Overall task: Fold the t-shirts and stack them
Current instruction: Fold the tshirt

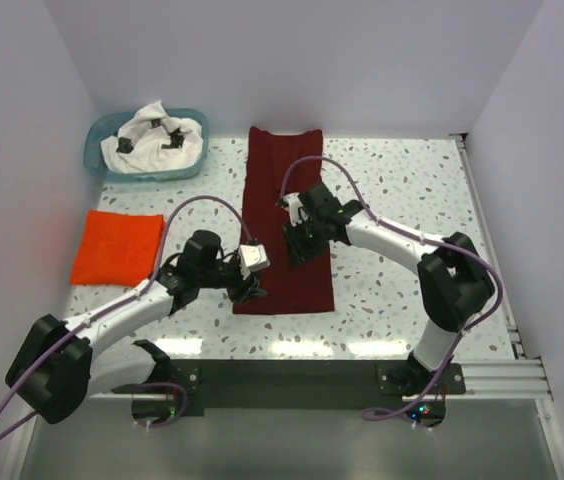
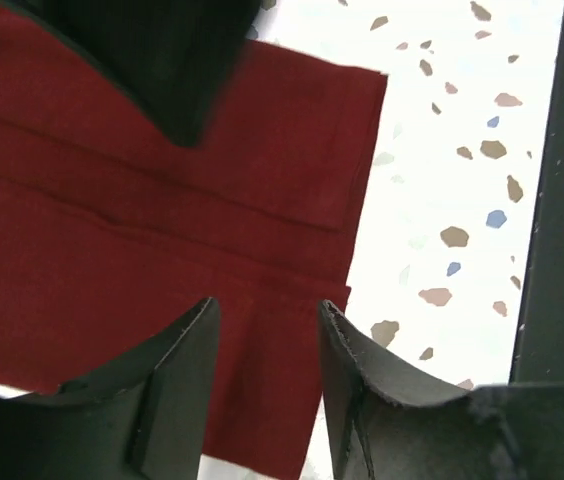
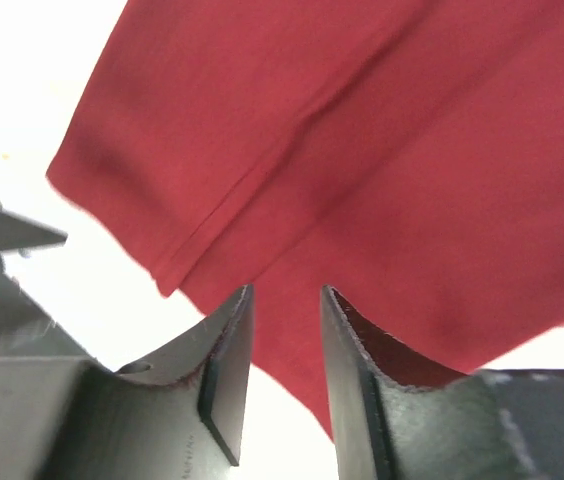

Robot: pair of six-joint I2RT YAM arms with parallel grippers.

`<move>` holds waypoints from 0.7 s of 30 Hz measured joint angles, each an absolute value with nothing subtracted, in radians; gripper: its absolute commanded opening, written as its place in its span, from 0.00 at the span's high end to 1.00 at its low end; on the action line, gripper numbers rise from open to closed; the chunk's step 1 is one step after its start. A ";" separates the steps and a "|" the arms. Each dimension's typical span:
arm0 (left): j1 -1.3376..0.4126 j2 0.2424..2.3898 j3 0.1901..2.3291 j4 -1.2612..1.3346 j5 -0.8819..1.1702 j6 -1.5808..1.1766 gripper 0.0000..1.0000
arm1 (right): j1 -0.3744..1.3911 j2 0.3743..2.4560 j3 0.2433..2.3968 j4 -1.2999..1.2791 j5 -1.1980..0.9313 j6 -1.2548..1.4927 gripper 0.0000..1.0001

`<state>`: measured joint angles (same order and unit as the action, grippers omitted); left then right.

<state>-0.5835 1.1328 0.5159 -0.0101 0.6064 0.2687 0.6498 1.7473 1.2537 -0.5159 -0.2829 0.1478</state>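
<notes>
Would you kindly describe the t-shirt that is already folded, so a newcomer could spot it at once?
On the speckled table, look left, just nearer than the teal basket in the far corner. There lies the orange-red t-shirt, folded into a flat square. Unlike the long maroon t-shirt mid-table and the crumpled white t-shirt in the basket, it is bright and compact.

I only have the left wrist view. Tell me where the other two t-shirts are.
Observer: The orange-red t-shirt lies folded on the table, to the left of the maroon t-shirt and apart from it.
Operator: Now the white one.
Observer: The white t-shirt sits crumpled in the teal basket at the far left corner.
Operator: Report the right gripper.
Observer: The right gripper is open above the middle of the maroon t-shirt.
</notes>
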 measured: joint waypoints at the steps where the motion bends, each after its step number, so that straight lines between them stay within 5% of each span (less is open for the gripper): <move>1: -0.578 1.139 0.517 -0.014 0.601 0.281 0.53 | 0.671 1.746 1.246 -0.527 -0.287 0.142 0.62; 21: -0.537 1.226 0.532 -0.156 0.504 0.545 0.54 | 0.870 1.787 1.164 -0.632 -0.198 0.159 0.59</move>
